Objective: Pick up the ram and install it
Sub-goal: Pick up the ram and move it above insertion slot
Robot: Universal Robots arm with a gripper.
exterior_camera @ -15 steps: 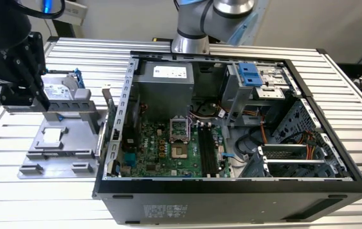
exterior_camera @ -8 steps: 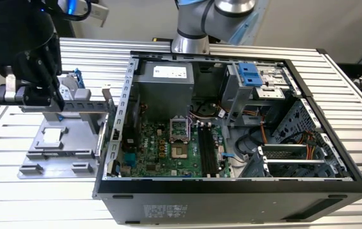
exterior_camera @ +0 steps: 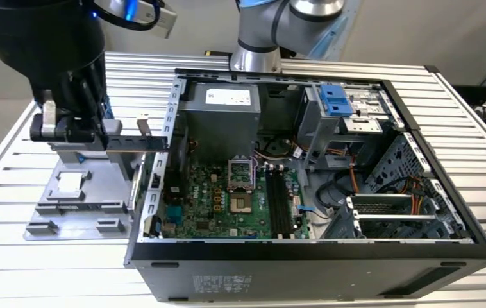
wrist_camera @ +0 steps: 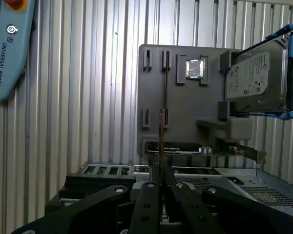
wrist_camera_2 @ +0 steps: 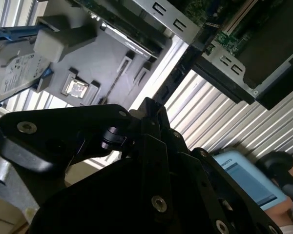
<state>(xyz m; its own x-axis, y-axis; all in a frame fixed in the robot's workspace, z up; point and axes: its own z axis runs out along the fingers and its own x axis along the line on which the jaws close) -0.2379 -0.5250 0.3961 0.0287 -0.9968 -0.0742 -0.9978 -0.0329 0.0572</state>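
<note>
The end effector [wrist_camera: 161, 189] is clenched on the ram [wrist_camera: 161, 146]. In the first wrist view its two black fingers [wrist_camera: 147, 204] press on both flat sides of the stick, w/ no gap. The ram shows its thin edge, so it looks like a skinny gold-brown line poking out past the fingertips. It sits over the near edge of the gray tray [wrist_camera: 185, 107], in line w/ a second ram stick standing on edge in the tray. Its far tip hangs well clear of the tray.

On the tray there is a small shiny square chip [wrist_camera: 194, 68]. A silver hard drive [wrist_camera: 256, 80] w/ a white label & a blue frame is propped at one end. A flat card [wrist_camera: 185, 148] lies along the edge nearest the PC case [exterior_camera: 311, 263].

In the exterior view the big black arm [exterior_camera: 46, 45] hangs over the tray, at the exterior view's left. The PC case lies open just beside the tray, toward the exterior view's right. Inside it is a green board [exterior_camera: 217, 205] w/ long black slots [exterior_camera: 279, 199].

Tray & case both rest on a ribbed metal worktop [exterior_camera: 136, 77]. A light blue handset [wrist_camera: 5, 53] lies on the worktop too, well apart from the tray.
</note>
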